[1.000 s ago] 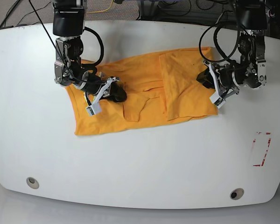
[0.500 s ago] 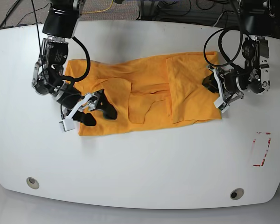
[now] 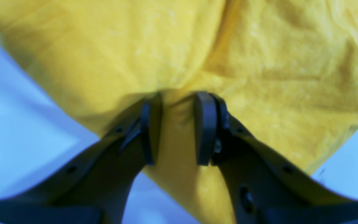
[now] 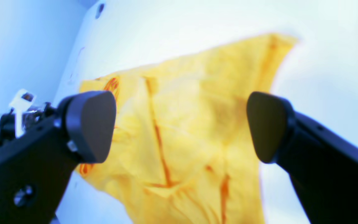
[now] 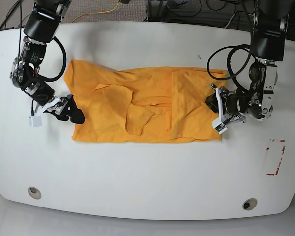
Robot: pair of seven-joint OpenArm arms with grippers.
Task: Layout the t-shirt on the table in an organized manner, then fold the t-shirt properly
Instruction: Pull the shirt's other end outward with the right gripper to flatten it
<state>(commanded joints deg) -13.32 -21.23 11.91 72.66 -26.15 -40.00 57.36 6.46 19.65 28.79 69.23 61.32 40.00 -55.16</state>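
The orange-yellow t-shirt (image 5: 147, 105) lies spread across the white table (image 5: 147, 177), with creases and a folded flap near its middle. My left gripper (image 5: 217, 112) is at the shirt's right edge. In the left wrist view that gripper (image 3: 177, 130) is shut on a fold of the t-shirt (image 3: 259, 62). My right gripper (image 5: 71, 114) sits just off the shirt's left edge. The right wrist view shows this gripper (image 4: 179, 124) wide open and holding nothing, with the t-shirt (image 4: 182, 124) beyond it.
A red rectangular outline (image 5: 275, 157) marks the table at the right. Two round grommet holes (image 5: 34, 191) (image 5: 249, 204) sit near the front edge. Cables lie on the floor behind the table's far edge.
My right gripper has moved left from on top of the shirt to just past its left edge, and the shirt's left part now lies spread out. The left gripper shifted slightly left, still holding the edge.
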